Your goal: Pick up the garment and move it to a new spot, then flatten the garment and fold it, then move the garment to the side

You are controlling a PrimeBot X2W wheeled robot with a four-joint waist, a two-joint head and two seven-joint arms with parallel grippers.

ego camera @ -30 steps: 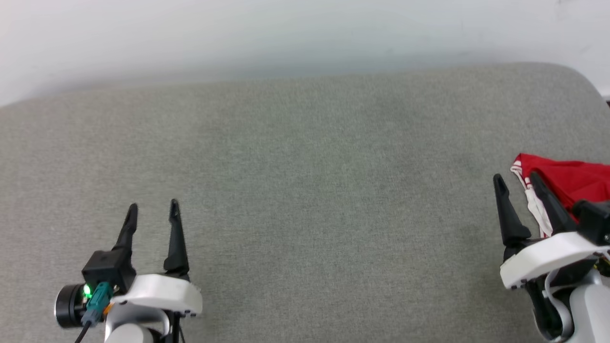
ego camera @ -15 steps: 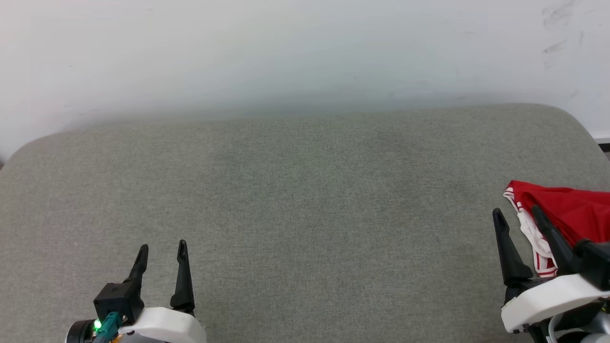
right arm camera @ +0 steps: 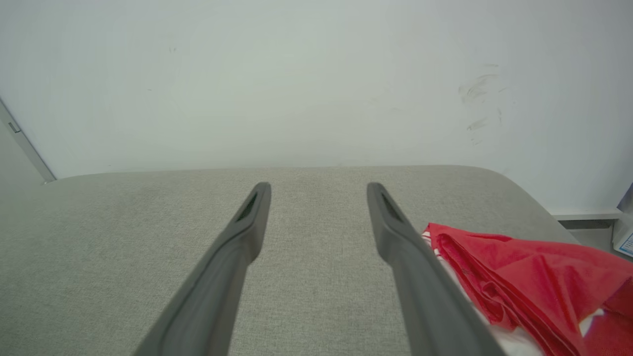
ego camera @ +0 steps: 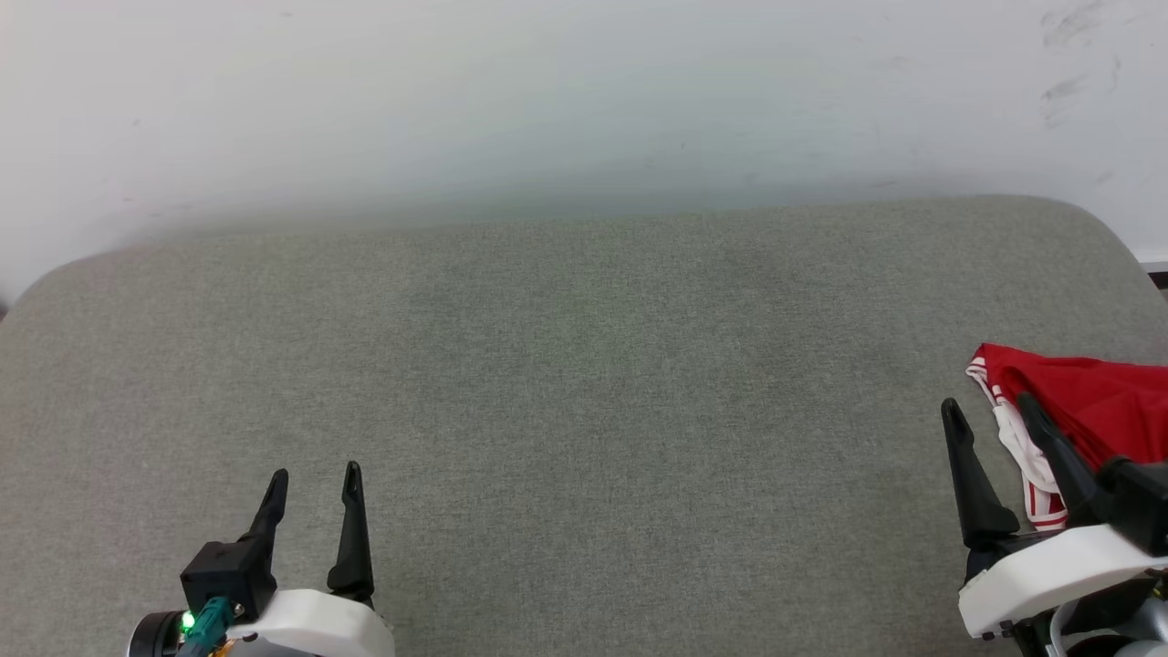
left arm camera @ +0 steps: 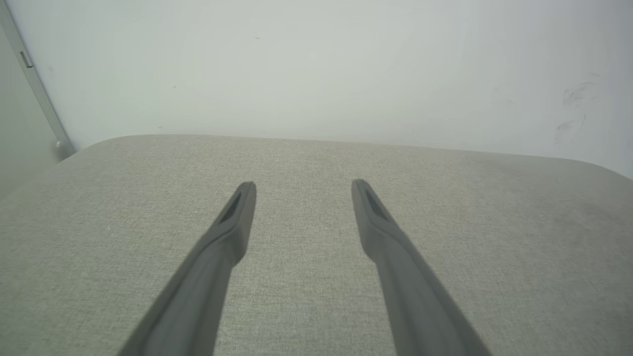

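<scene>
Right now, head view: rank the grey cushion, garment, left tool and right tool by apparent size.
1. The grey cushion, largest by far.
2. The garment, right tool and left tool: visible parts look alike, each cut by the frame edge, so no ranking.

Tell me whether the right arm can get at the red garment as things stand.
Probably yes: the right gripper is open, and the red garment lies just beside it on the grey padded surface, with nothing between them.
</scene>
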